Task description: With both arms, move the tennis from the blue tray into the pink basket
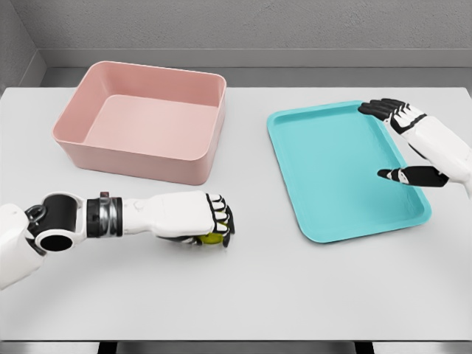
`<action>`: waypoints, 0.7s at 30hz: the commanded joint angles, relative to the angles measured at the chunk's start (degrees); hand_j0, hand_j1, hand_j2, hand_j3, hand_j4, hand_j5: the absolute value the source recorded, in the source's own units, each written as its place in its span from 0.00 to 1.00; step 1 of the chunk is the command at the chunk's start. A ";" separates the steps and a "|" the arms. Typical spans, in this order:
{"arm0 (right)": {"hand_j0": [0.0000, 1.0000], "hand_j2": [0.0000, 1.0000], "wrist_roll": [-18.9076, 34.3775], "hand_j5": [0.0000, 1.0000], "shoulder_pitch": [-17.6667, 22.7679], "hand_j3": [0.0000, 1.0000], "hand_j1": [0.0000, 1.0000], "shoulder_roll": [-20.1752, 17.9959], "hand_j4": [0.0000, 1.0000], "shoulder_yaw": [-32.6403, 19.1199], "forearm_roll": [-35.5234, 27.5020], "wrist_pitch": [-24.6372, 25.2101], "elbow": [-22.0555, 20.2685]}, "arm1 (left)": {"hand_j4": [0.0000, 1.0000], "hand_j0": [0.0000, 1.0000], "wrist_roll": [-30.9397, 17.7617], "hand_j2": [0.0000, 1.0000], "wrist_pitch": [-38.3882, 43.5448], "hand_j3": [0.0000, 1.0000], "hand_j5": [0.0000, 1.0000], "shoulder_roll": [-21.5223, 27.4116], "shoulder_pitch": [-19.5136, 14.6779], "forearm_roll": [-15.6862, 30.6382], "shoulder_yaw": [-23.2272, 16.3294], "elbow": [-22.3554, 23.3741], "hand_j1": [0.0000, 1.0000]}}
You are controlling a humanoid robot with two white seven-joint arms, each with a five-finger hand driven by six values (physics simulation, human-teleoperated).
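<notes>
The yellow-green tennis ball peeks out from under my left hand, whose fingers are curled around it on the table, in front of the pink basket. The basket stands at the back left with nothing visible inside. The blue tray lies to the right and holds nothing. My right hand hovers over the tray's right side, fingers spread and thumb pointing left, holding nothing.
The white table stretches wide at the front; its front edge runs along the bottom of the view. A grey wall stands behind the table.
</notes>
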 commanded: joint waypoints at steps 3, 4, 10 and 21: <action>1.00 1.00 -0.03 1.00 -0.09 1.00 1.00 -0.05 1.00 -0.02 -0.44 0.15 -0.02 | 0.51 0.51 0.01 0.51 0.11 0.51 0.51 0.08 -0.88 0.92 0.00 0.05 0.51; 1.00 1.00 -0.03 1.00 -0.09 1.00 1.00 -0.05 1.00 -0.02 -0.44 0.15 -0.02 | 0.51 0.51 0.01 0.51 0.11 0.51 0.51 0.08 -1.32 1.00 0.00 0.05 0.51; 1.00 1.00 -0.03 1.00 0.00 1.00 1.00 -0.05 1.00 -0.02 -0.44 0.15 0.06 | 0.51 0.51 0.01 0.51 0.11 0.51 0.51 0.34 -4.31 1.71 0.09 0.05 0.51; 1.00 1.00 -0.03 1.00 0.00 1.00 1.00 -0.05 1.00 -0.02 -0.44 0.15 -0.02 | 0.51 0.51 0.01 0.51 0.11 0.51 0.51 0.43 -8.44 2.23 0.35 0.76 0.51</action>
